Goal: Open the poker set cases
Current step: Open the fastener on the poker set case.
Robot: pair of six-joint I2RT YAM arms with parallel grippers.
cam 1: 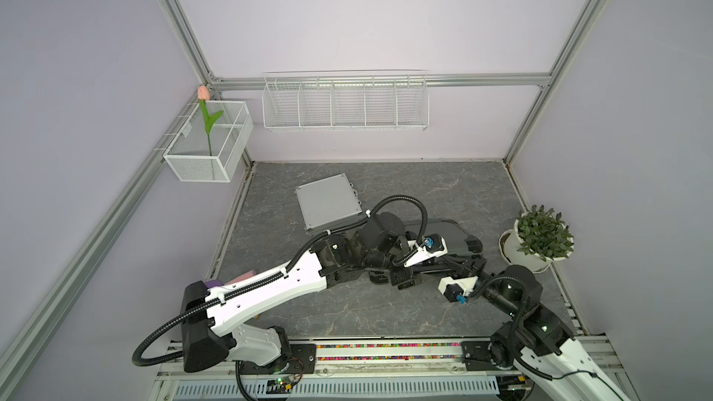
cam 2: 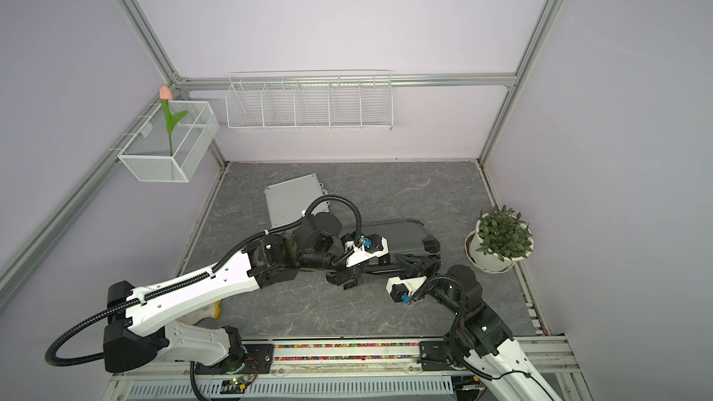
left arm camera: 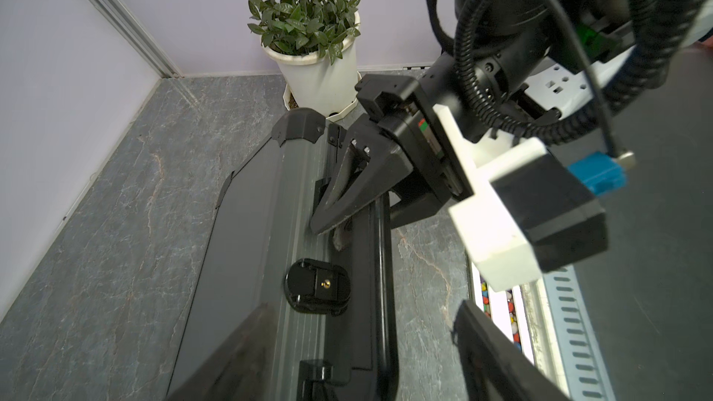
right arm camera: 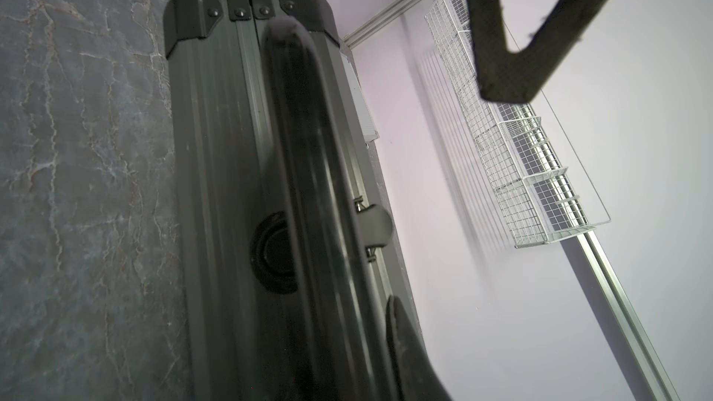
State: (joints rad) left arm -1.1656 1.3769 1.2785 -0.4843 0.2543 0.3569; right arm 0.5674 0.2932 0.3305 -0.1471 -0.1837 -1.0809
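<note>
Dark grey rigid poker case (cam 1: 451, 235) with black corner guards lies flat on the table (cam 1: 347, 310); expect weight, so work its front latches (left arm camera: 316, 289). Your right gripper (left arm camera: 332, 217) has its jaws closed there; your left gripper (left arm camera: 362, 306) has them spread wide.

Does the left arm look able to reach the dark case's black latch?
Likely yes: the left gripper is open, the latch sits ahead between its fingers, and the right gripper is farther along the dark case.
</note>
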